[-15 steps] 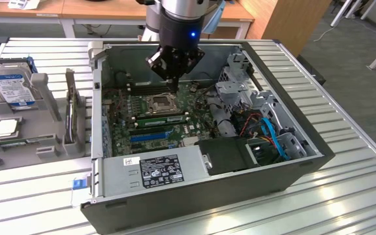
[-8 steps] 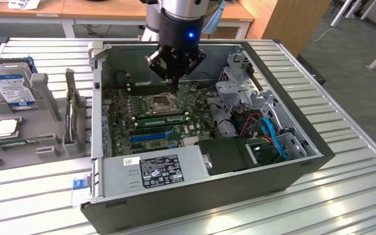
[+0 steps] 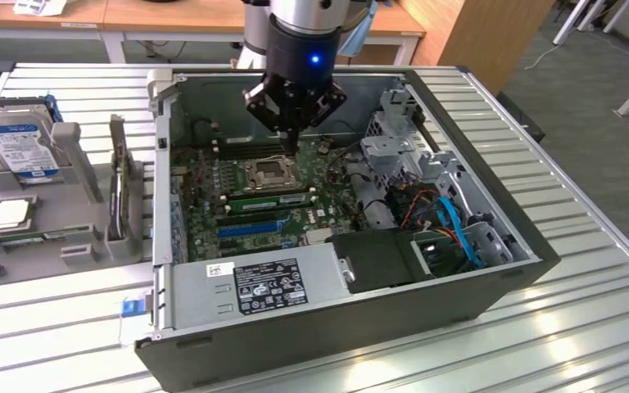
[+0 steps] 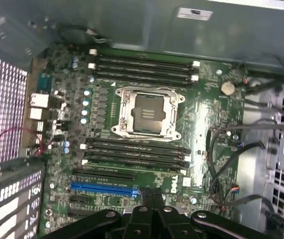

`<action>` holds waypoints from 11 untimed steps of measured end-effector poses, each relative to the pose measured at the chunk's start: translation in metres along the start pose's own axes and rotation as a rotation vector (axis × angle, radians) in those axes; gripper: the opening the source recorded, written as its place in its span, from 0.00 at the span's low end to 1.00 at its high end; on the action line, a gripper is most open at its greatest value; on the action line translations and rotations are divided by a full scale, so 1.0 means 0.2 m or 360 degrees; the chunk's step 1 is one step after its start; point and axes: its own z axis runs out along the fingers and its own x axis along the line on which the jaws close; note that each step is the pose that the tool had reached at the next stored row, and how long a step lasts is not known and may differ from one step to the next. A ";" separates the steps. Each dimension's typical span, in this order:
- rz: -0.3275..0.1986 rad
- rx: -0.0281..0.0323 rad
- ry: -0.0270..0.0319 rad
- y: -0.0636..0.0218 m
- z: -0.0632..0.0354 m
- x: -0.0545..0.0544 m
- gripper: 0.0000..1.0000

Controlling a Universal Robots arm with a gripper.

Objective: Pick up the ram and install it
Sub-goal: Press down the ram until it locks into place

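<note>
Pincer [image 3: 292,141] hung shut and empty over the open computer case [image 3: 490,278], with its tips above the motherboard [image 4: 202,114], at twelve o'clock from the CPU socket [image 3: 268,170] in the exterior view. The black memory slots [image 4: 137,149] on either side of the socket looked mostly unfilled. A thin green stick, apparently the ram [image 3: 30,238], lay in the grey holder [image 3: 74,155] on the slatted surface [image 3: 576,327], at nine o'clock from the case and well apart from the pincer. A blue-labelled hard drive [image 3: 20,147] stood upright in that holder.
</note>
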 end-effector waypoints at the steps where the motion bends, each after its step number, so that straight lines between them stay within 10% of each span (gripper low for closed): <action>1: 0.0023 0.00003 -0.00007 0.000 0.000 0.00 0.10; 11: 0.0143 0.00012 -0.00044 0.000 0.002 0.00 0.10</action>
